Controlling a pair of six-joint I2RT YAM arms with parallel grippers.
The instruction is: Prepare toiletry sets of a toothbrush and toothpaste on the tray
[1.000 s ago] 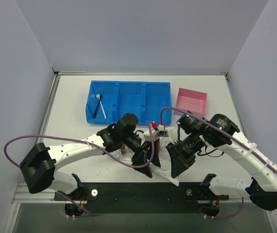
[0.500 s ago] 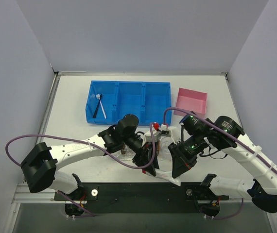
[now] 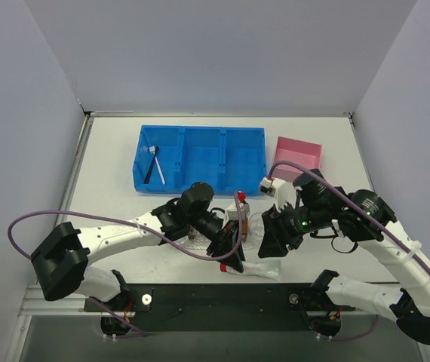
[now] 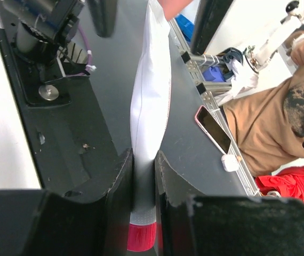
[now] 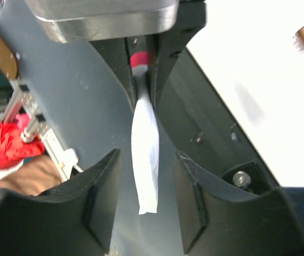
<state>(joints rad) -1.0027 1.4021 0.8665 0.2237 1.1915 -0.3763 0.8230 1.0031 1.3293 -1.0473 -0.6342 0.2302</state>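
My left gripper (image 3: 228, 256) is shut on the toothpaste (image 3: 254, 269), a silvery-white tube, just behind its pink-red cap (image 4: 141, 237). The tube (image 4: 149, 106) sticks out from the left gripper (image 4: 143, 160) over the white table. My right gripper (image 3: 269, 245) is open. Its fingers (image 5: 101, 186) stand either side of the tube's flat end (image 5: 145, 160) without touching it. A black toothbrush (image 3: 149, 170) and a white one (image 3: 157, 167) lie in the blue bin's left compartment. The clear tray (image 3: 253, 226) shows partly between the arms.
The blue three-compartment bin (image 3: 200, 158) stands at the back middle, and a small pink box (image 3: 298, 158) is to its right. The black base rail (image 3: 200, 298) runs along the near edge under both grippers.
The left gripper has shut on the tube near its cap. The right gripper has let go of the tube, opened and moved a little toward the back of the table.
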